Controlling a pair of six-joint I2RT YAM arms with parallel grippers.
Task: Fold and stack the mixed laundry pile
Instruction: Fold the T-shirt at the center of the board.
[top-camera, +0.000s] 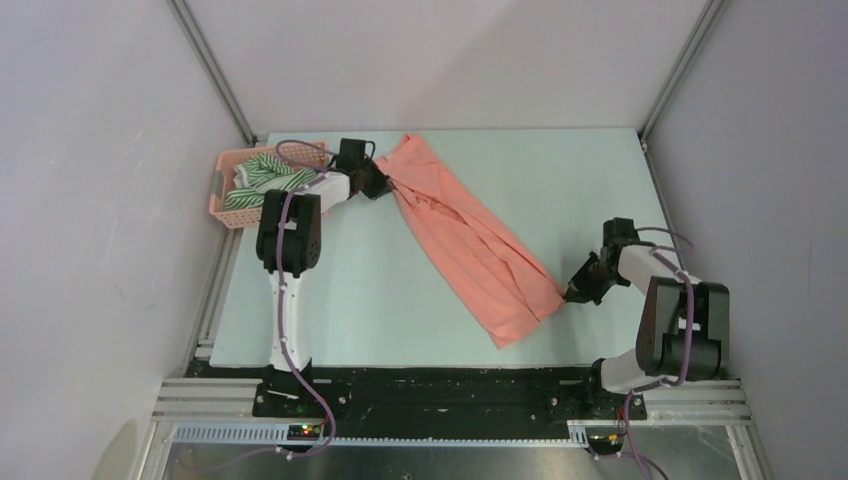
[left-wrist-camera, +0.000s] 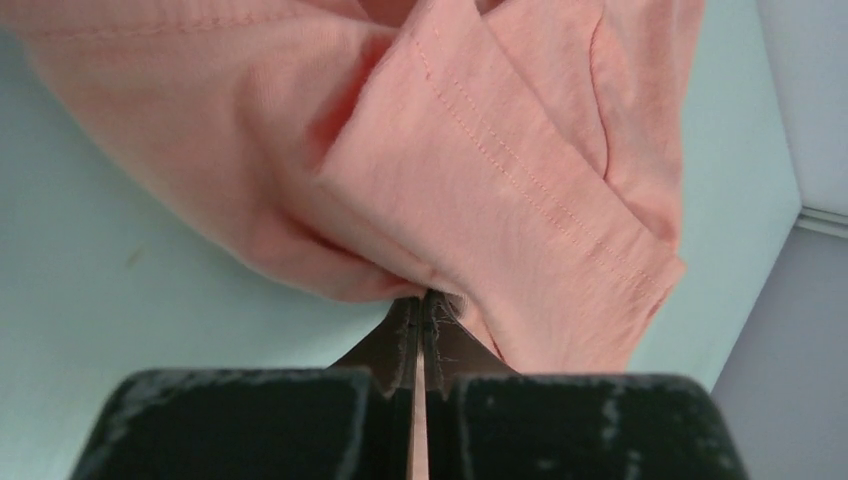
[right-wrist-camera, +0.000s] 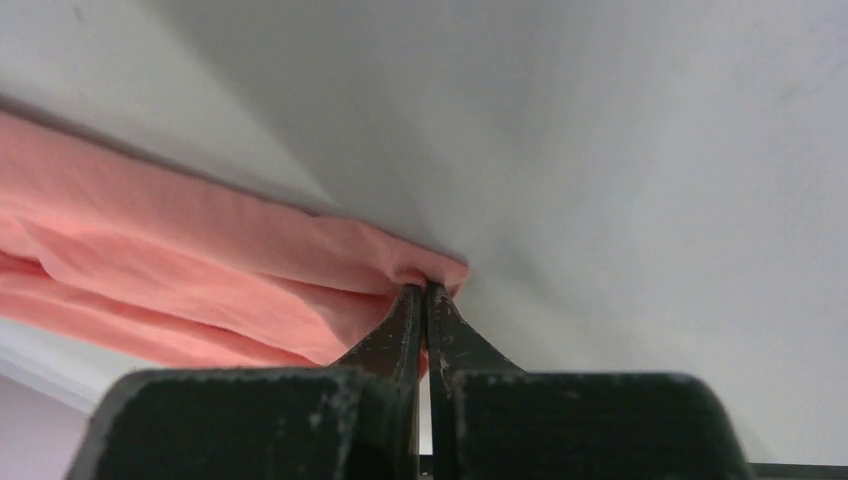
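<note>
shirt (top-camera: 470, 240), salmon-pink, stretches diagonally across the bench (top-camera: 360, 300), left tool (left-wrist-camera: 422, 296) clamped on its far end, right tool (right-wrist-camera: 425, 288) clamped on its near corner, striped garment (top-camera: 265, 172) seemingly in the basket (top-camera: 225, 205).

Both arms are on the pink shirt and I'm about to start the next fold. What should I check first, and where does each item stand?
1. Left gripper shut on the salmon shirt: ok, cloth is pinched at its tips.
2. Right gripper shut on the shirt's opposite end: ok.
3. Shirt lying flat: not ok, it is creased lengthwise and bunched at the left grip.
4. Shirt apart from the basket: ok.
5. Striped garment out of the way: ok, it sits in the basket.
6. Bare table beside the shirt for the fold: ok.
</note>
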